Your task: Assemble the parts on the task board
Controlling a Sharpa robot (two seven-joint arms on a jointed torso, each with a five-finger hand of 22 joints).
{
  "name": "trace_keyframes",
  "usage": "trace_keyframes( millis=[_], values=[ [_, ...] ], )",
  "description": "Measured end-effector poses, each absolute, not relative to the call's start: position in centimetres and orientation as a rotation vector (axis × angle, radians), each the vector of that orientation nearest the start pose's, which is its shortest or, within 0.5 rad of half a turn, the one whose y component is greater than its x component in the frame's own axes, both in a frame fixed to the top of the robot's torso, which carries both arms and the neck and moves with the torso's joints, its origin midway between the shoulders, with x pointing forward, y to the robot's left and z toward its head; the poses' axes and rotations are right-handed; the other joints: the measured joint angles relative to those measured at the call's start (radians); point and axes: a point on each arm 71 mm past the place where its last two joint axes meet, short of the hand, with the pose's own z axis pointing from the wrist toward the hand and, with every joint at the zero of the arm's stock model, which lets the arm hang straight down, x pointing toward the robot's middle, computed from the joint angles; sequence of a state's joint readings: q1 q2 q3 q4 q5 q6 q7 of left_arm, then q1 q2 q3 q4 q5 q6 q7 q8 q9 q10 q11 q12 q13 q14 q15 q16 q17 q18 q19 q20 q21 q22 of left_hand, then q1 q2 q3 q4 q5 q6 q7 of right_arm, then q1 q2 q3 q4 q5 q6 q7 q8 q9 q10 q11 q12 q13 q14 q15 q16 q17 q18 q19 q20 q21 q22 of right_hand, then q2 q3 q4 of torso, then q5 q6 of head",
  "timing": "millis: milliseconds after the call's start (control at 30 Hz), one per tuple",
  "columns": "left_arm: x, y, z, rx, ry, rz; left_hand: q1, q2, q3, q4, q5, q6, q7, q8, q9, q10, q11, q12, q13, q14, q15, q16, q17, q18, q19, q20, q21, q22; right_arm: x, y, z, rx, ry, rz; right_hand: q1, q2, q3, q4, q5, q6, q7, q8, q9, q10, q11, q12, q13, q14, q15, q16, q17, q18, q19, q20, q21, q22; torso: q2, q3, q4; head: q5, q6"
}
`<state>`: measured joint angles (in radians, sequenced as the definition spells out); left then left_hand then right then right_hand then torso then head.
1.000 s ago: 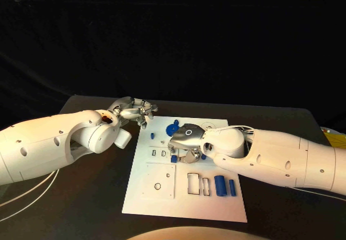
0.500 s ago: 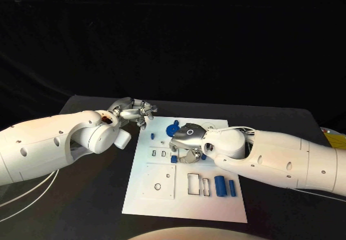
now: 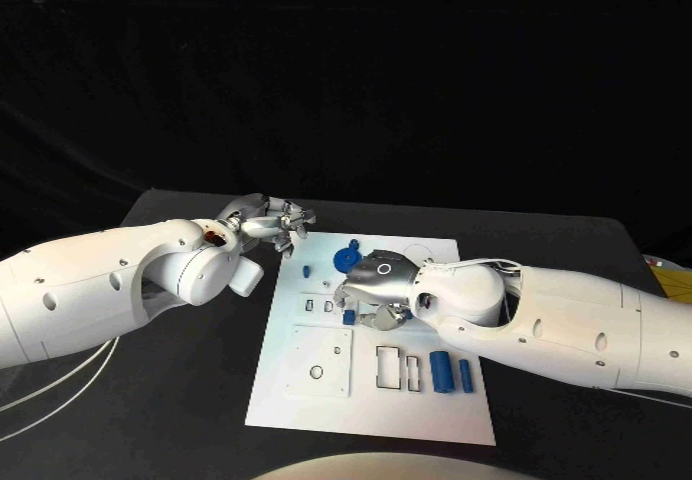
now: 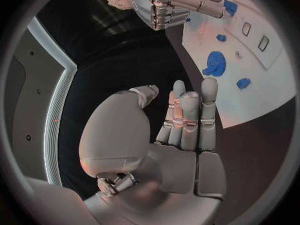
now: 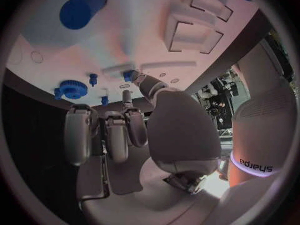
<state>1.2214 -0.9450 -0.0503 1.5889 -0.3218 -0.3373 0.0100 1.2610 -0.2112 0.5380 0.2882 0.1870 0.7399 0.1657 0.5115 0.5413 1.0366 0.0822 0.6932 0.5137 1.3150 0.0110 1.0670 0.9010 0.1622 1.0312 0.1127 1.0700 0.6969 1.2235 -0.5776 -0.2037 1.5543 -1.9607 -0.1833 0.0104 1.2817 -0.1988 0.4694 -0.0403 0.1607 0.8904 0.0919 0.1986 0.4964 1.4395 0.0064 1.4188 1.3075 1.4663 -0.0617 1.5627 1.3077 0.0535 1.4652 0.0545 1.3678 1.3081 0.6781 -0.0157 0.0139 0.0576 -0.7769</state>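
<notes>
Bench (image 3: 173,400) is seen dark, w/ the white task board (image 3: 303,400) laid flat at its middle, long side running away from the robot. Both arms are brought in, the right over the board's far half, the left beside it.

Right robot hand (image 3: 378,300) is poised low over the board's centre, fingers curled down; its thumb tip is seen at a small blue part (image 5: 128,75) by a slot in the wrist view. Whether that piece is actually pinched can't be told. Left robot hand (image 3: 271,224) is held off the board's far-left corner, above the bench, fingers partly bent, nothing in it.

Parts, big to small: blue gear (image 3: 346,258) sits near the far edge; two blue cylinders (image 3: 451,371) lie side by side near the right edge, beside the rectangular cut-outs; small blue peg (image 3: 307,269) stands left of the gear.

Handling, as judged: parts look like rigid plastic, light, smooth, prob. apt to roll or skid. Cylinders are best taken across the middle, gear by its rim, pegs by fingertip pinch from above.
</notes>
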Motion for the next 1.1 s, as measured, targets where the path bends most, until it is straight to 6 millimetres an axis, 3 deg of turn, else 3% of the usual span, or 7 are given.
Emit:
trace_keyframes(
  millis=[300, 500, 833, 933, 1100],
  values=[
    [47.64, 24.07, -18.64, -0.986, 1.751, -1.157, 0.007, 0.002, -0.003, -0.003, 0.0, -0.004, -0.004, 0.0, -0.001, 0.0, 0.0, 0.0, -0.003, 0.004, -0.004, 0.002, 0.001, 0.0, 0.006, -0.001, 0.0, 0.0, 41.91, -4.77, -22.65, -1.031, 1.526, 0.748, 0.022, 0.004, 0.034, -0.034, 0.0, -0.026, -0.028, -0.021, -0.011, -0.011, -0.023, 0.0, 0.0, -0.002, -0.012, 0.0, 0.0, 0.0, -0.001, -0.014, -0.001, 0.0, 0.0, -0.0003, 0.0006, 0.0, 0.001],
    [47.64, 24.07, -18.65, -0.986, 1.753, -1.157, 0.008, 0.001, -0.003, -0.003, 0.0, -0.004, -0.004, 0.0, -0.001, 0.0, 0.0, 0.0, -0.003, 0.004, -0.004, 0.004, 0.002, 0.0, 0.007, 0.0, 0.0, 0.001, 42.07, -4.47, -22.94, -1.052, 1.552, 0.737, 0.032, 0.006, 0.047, -0.047, -0.014, -0.028, -0.037, -0.025, -0.012, -0.011, -0.03, -0.005, 0.0, 0.0, -0.017, 0.0, 0.0, 0.0, 0.001, -0.016, -0.015, 0.0, 0.001, -0.0006, 0.0005, 0.0, 0.0],
    [47.63, 24.09, -18.66, -0.987, 1.755, -1.156, 0.012, 0.005, -0.003, -0.003, 0.0, -0.004, -0.004, 0.004, -0.002, 0.0, 0.0, 0.0, -0.005, 0.004, -0.004, 0.004, 0.002, 0.0, 0.007, 0.0, 0.0, 0.001, 42.34, -4.41, -23.37, -1.081, 1.596, 0.708, 0.041, 0.005, 0.056, -0.056, -0.03, -0.019, -0.044, -0.025, -0.012, -0.014, -0.034, -0.005, 0.0, 0.0, -0.017, 0.004, 0.0, 0.0, 0.003, -0.017, -0.018, 0.0, 0.001, -0.0009, 0.0007, 0.002, -0.005],
    [47.63, 24.09, -18.67, -0.987, 1.756, -1.156, 0.012, 0.005, -0.003, -0.003, 0.0, -0.004, -0.004, 0.003, -0.002, 0.0, 0.0, 0.0, -0.005, 0.004, -0.004, 0.004, 0.002, 0.0, 0.007, 0.0, 0.0, 0.001, 42.31, -4.23, -23.38, -1.085, 1.596, 0.71, 0.041, 0.006, 0.061, -0.052, -0.03, -0.01, -0.035, -0.021, -0.01, -0.014, -0.034, -0.005, 0.0, 0.0, -0.017, 0.004, 0.0, 0.0, 0.003, -0.017, -0.011, 0.0, 0.001, -0.0009, 0.0006, 0.002, -0.005],
    [47.63, 24.1, -18.68, -0.987, 1.757, -1.155, 0.012, 0.005, -0.003, -0.003, 0.0, -0.004, -0.004, 0.003, -0.002, -0.002, -0.002, 0.0, -0.006, 0.004, -0.004, 0.004, 0.002, 0.0, 0.007, 0.0, 0.0, 0.002, 42.25, -4.09, -23.35, -1.089, 1.591, 0.715, 0.032, 0.015, 0.061, -0.052, -0.037, 0.0, -0.035, -0.021, -0.01, -0.011, -0.037, -0.005, 0.0, 0.0, -0.017, 0.004, 0.0, 0.0, -0.001, -0.021, -0.011, 0.0, 0.001, -0.0008, 0.0006, 0.004, -0.006]
  ],
)
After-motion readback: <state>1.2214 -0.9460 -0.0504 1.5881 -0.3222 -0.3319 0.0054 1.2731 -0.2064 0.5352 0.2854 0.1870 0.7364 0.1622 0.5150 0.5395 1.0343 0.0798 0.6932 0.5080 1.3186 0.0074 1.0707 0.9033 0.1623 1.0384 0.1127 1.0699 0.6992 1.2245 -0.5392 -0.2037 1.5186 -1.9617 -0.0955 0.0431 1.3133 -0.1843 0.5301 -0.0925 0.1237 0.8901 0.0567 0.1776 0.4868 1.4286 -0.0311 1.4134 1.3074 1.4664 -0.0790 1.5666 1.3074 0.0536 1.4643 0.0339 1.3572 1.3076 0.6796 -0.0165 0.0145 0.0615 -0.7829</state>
